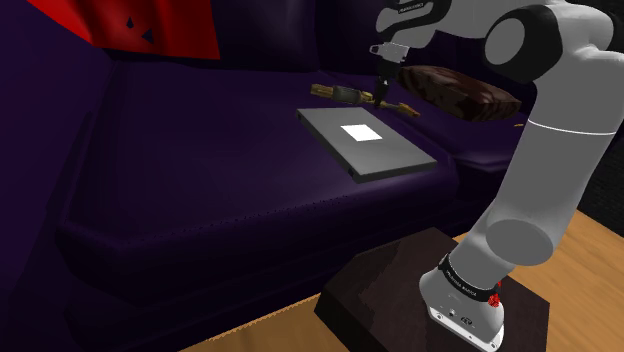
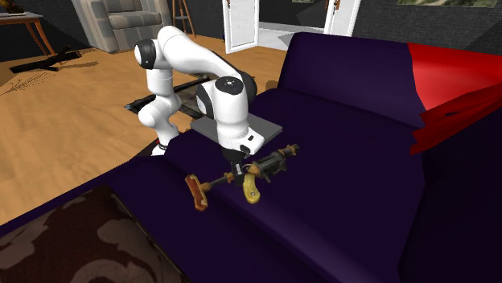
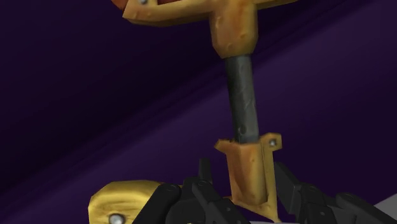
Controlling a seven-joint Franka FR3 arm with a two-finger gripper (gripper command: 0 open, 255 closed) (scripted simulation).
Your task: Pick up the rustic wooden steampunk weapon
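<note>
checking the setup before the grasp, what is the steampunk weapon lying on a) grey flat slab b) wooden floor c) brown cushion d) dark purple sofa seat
d, the steampunk weapon rests directly on the dark purple sofa seat, beside the grey flat slab rather than on it

1. You are looking at a dark purple sofa; its broad seat carries everything here.
2. A flat grey slab with a white square on top lies on the seat, near the front edge.
3. The weapon, with brass-coloured and dark parts, lies just past the slab's far edge, toward the backrest (whether it rests fully on the seat, you cannot tell).
4. A brown patterned cushion sits beside the weapon, on the shoulder view's right.
5. A red cloth is draped over the backrest.
</note>
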